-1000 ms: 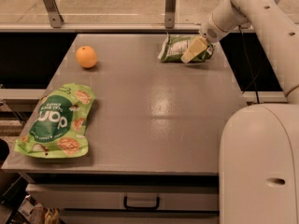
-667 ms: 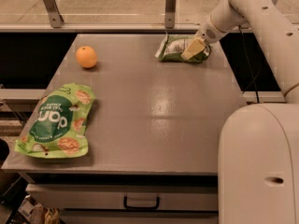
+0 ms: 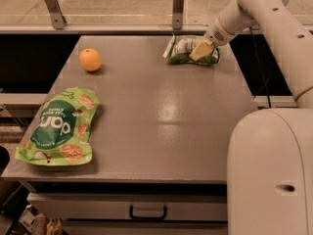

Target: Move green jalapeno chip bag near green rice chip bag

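Note:
The green jalapeno chip bag, small and crinkled with a white text panel, lies at the far right of the table top. My gripper reaches down from the upper right and is shut on the bag's right half, with one tan finger lying across it. The green rice chip bag, a large flat bright-green pouch with white letters and chip pictures, lies at the near left edge of the table, far from the gripper.
An orange sits at the far left of the grey table. A glass rail with metal posts runs along the far edge. The robot's white body fills the lower right. A drawer handle shows below the front edge.
The gripper and the jalapeno bag have shifted slightly to the left together. The rice chip bag and the orange have not moved.

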You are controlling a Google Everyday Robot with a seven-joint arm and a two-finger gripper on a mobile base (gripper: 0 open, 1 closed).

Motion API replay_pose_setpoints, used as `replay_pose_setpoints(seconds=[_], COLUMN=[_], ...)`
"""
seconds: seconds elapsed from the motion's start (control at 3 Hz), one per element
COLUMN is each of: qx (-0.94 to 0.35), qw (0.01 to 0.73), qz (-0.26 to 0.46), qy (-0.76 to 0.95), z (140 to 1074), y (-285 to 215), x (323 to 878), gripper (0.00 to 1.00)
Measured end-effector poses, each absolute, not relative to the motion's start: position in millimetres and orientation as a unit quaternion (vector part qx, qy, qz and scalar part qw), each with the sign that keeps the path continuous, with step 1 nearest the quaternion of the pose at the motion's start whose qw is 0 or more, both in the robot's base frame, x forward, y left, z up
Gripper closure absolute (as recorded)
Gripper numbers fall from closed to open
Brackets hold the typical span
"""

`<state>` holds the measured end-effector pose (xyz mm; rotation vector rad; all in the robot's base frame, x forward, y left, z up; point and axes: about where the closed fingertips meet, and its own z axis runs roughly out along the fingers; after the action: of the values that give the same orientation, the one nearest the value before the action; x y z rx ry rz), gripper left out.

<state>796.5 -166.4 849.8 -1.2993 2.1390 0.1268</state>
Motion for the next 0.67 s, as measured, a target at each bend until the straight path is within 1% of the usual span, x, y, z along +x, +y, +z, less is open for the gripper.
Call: replay_pose_setpoints(seconds=[0.33,0.67], qx=[-0.493,-0.493], qw=[0.312,0.312], qz=[0.048,0.048], qy=[0.811,0.811], z=[852.6,853.2], y=[-166.3,-166.1], x=[796.5,796.4], gripper=[1.0,1.0])
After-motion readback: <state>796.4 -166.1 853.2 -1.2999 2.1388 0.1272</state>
